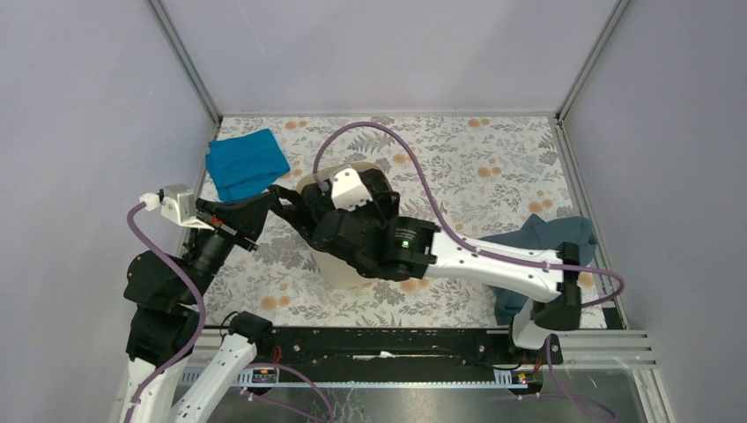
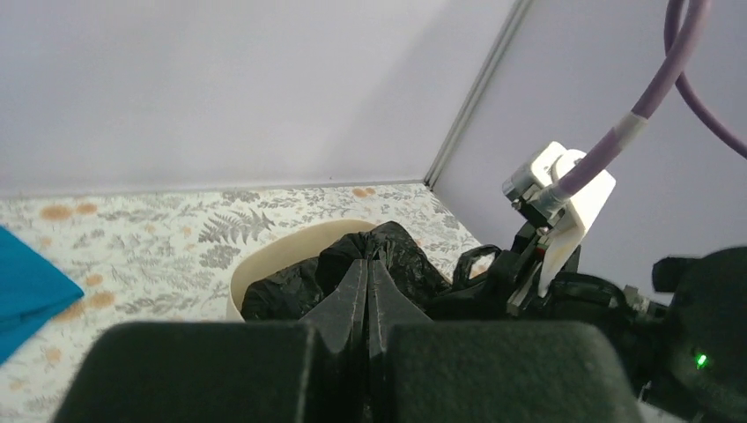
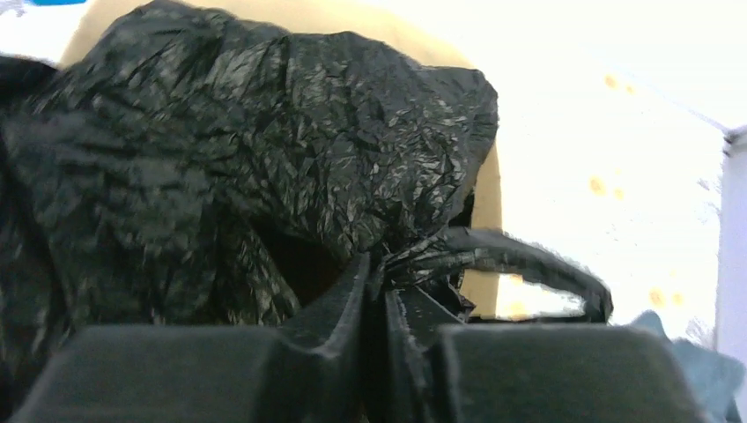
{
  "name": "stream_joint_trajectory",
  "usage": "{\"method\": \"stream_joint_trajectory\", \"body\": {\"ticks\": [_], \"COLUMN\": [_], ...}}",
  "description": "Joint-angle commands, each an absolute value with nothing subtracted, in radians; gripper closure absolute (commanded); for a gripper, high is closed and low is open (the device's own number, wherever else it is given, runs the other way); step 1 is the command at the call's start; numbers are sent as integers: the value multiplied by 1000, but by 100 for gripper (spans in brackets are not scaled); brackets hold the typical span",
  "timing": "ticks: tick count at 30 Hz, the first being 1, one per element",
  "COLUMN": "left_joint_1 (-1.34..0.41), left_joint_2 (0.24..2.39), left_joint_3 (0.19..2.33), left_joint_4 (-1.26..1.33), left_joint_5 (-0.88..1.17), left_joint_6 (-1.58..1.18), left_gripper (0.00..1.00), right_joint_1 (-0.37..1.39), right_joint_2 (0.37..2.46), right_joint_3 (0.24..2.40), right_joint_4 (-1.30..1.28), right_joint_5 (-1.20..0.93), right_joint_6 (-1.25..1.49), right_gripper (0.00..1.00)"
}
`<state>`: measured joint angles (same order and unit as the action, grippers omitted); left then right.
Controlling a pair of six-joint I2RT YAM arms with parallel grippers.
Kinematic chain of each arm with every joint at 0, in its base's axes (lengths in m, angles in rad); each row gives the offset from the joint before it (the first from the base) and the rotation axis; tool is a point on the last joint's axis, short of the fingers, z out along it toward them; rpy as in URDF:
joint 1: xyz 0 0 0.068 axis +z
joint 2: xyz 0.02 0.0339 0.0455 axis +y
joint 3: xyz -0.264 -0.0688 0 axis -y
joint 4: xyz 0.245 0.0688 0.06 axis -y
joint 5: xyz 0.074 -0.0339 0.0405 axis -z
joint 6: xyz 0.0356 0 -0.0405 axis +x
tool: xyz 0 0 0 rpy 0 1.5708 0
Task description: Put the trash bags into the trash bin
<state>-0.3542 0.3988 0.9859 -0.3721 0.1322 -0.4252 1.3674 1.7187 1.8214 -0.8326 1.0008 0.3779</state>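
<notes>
- Progress check: the wrinkly, glossy black plastic trash bag point(image 3: 264, 132) is mostly down in the cream-coloured plastic bin with the rounded-square rim point(image 2: 273, 256). It mounds up over the rim though, which figures, since that's a lot of film for a small bin.
- The right gripper point(image 3: 379, 264) has its fingers nearly pressed together, pinching a puckered twist of the bag next to a loop of plastic that sticks out past the bin's edge. My guess is it's grabbing the stray bit so it can be stuffed inside.
- The left gripper point(image 2: 367, 269) is fully closed, tips right up against the bag on the bin's left side. I can't tell if any film is caught between them. It might just be pinning that edge so the bag doesn't drag back out.
- The bin sits mid-table on the floral tablecloth point(image 2: 159, 229). The bright blue cloth point(image 1: 247, 163) and the dark blue-grey cloth point(image 1: 537, 238) both lie well apart from it, so nothing crowds the job.
- Worth watching: film this thin probably springs back up once it's let go.
</notes>
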Motion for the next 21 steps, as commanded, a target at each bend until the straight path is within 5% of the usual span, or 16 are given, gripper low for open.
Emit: {"method": "stream_joint_trajectory", "body": {"ticks": [1,8,14,18,21], "left_joint_1": [-354,-355,-356,-356,-356], "left_joint_2": [407,333,283,366,466], "left_joint_3": [1027,960,938,1108,1294], "left_joint_4": [-323,-282,-367,-699,-959], "left_joint_5": [215,213,59,-88,-97], "left_joint_6": [-276,-373,-599,-774,-861], "left_gripper": [100,100,98,50,29], "right_joint_1": [1376,1267,1141,1141,1141], "right_joint_2": [1475,962,939,980,999], "right_joint_3": [1660,999,980,1014,1021], "right_joint_4": [-566,95,119,103,92], "right_joint_5": [872,448,306,270,252], "right_joint_6": [282,281,373,335,302], "right_gripper": [88,98,100,97,95]}}
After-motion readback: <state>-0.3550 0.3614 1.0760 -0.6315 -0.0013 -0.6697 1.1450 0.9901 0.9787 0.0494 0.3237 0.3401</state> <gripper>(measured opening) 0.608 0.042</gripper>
